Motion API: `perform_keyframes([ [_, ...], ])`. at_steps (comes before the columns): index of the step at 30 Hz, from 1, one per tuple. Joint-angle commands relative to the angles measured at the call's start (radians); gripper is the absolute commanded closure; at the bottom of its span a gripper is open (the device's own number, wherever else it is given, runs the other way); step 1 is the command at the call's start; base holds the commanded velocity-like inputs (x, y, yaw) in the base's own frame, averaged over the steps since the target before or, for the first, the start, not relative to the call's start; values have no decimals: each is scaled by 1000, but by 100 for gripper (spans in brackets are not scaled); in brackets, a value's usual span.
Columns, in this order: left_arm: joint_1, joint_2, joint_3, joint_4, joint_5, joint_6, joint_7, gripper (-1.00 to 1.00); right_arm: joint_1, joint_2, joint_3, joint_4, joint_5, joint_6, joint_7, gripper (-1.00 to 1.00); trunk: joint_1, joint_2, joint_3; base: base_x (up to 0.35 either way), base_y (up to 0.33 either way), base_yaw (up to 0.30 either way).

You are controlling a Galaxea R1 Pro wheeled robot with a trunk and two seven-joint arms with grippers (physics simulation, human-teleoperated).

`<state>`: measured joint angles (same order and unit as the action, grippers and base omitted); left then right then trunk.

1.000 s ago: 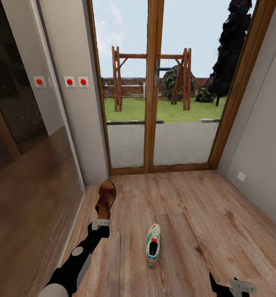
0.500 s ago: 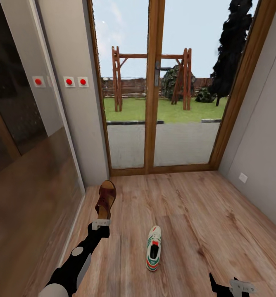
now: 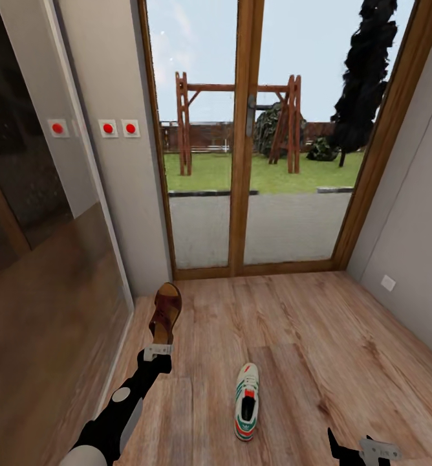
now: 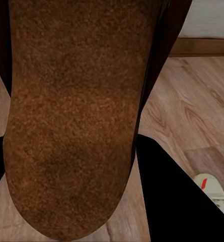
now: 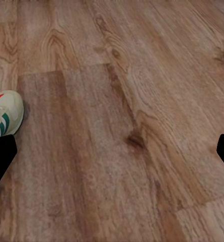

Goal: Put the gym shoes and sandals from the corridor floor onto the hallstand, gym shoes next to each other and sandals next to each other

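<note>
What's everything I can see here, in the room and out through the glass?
sandal: one, dark brown, held up by the left gripper, top side facing the left wrist camera
gym shoe: one, white with green stripes and red patch, on the floor
floor: light brown wood planks
glazed door: wooden frame, dark handle, straight ahead
red buttons: three, on white plates, left wall
wall socket: one, white, right wall
swing frame: wooden, on the lawn outside
left gripper: black arm, shut on the sandal
right gripper: open, low at the view's bottom right
</note>
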<state>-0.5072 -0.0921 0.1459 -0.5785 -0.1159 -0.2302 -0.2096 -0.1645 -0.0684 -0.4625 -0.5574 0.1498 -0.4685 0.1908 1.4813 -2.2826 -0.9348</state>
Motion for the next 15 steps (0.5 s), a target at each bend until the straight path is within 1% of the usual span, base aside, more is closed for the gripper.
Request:
perform_keyframes([
  [1,-1,-1,9,0,-14,-4,-7,100,-1,1,-8,1,10,-4,7,-100,0,0,-1,12,5,0],
  [6,-1,-1,8,0,-13,-3,-7,100,-1,1,-8,1,10,-4,7,-100,0,0,-1,43,4,0],
  [11,-1,-1,8,0,-13,-2,-7,100,-1,1,-8,1,10,-4,7,-100,0,0,-1,193,64,0],
  [15,-1,-1,8,1,-13,-3,-7,100,-1,1,-8,1,10,-4,7,-100,0,0,-1,40,12,0],
])
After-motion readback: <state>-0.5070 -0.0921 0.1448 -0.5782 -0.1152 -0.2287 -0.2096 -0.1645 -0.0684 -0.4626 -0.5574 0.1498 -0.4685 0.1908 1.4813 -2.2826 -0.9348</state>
